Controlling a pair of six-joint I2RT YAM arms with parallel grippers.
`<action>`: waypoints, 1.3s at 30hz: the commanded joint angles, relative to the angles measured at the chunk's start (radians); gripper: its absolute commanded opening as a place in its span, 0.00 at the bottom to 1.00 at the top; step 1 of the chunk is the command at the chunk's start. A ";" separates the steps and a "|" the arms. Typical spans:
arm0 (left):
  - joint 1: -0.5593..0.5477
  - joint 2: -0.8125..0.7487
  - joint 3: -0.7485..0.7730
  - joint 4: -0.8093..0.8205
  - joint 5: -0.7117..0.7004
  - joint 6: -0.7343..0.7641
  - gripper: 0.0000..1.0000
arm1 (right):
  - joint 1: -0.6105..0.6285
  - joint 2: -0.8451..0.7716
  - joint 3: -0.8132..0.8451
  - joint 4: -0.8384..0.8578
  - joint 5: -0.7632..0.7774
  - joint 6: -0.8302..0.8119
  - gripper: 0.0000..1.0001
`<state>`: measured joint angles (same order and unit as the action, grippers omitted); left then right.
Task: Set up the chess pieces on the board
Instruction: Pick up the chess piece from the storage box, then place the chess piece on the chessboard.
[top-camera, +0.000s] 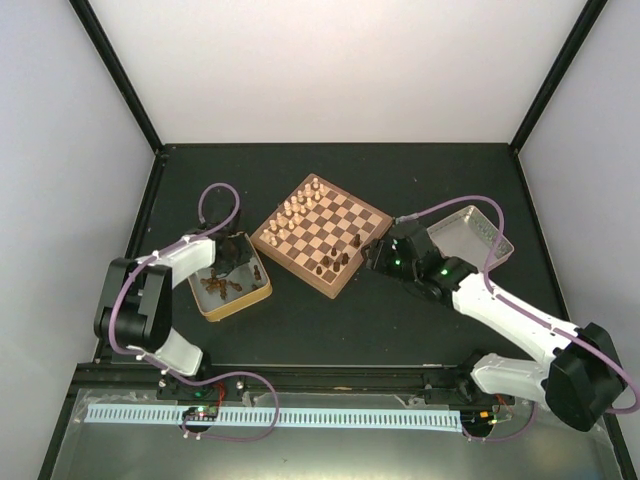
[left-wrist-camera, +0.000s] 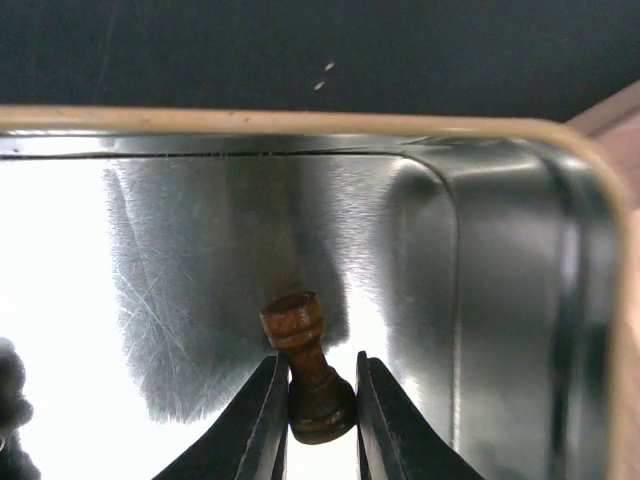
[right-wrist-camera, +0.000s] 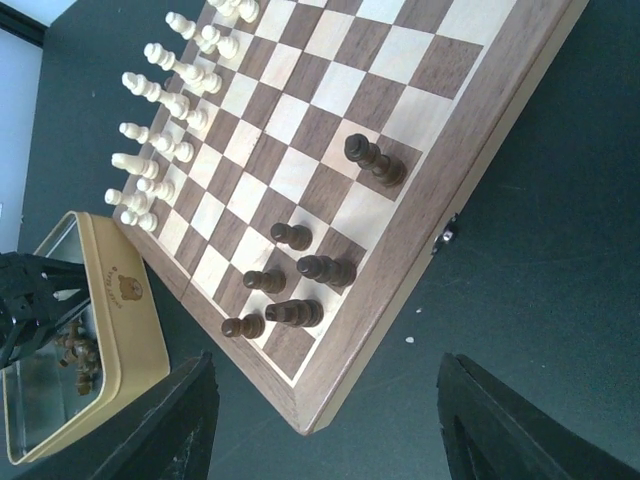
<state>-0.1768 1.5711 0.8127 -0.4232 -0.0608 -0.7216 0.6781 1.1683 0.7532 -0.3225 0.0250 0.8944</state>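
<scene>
Overhead light is bright and even. In the left wrist view the metal tray (left-wrist-camera: 200, 260) burns out white with glare on its floor (one grey patch shows its scratches), yet the dark brown chess piece (left-wrist-camera: 305, 370) is sharp. In the right wrist view the near fingers (right-wrist-camera: 150, 430) look soft.

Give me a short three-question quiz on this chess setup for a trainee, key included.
1. How many dark chess pieces stand on the board in the right wrist view?
2. True or false: the right gripper grips a piece.
3. The left gripper is: A. over the board; B. inside the tin, closed on a dark piece; C. holding a pale piece.
Key: 1. six; 2. false, it is open and empty; 3. B.
</scene>
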 joint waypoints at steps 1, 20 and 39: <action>-0.011 -0.114 -0.007 0.046 0.026 0.078 0.13 | -0.006 -0.042 0.037 0.026 0.016 -0.050 0.61; -0.109 -0.532 0.045 0.384 0.902 0.378 0.13 | -0.011 -0.024 0.355 0.069 -0.381 -0.206 0.62; -0.188 -0.467 0.112 0.442 1.313 0.422 0.12 | -0.007 0.141 0.475 0.114 -0.781 -0.209 0.49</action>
<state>-0.3565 1.0885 0.8692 0.0147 1.1915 -0.3462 0.6720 1.3018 1.1984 -0.2382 -0.6472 0.6987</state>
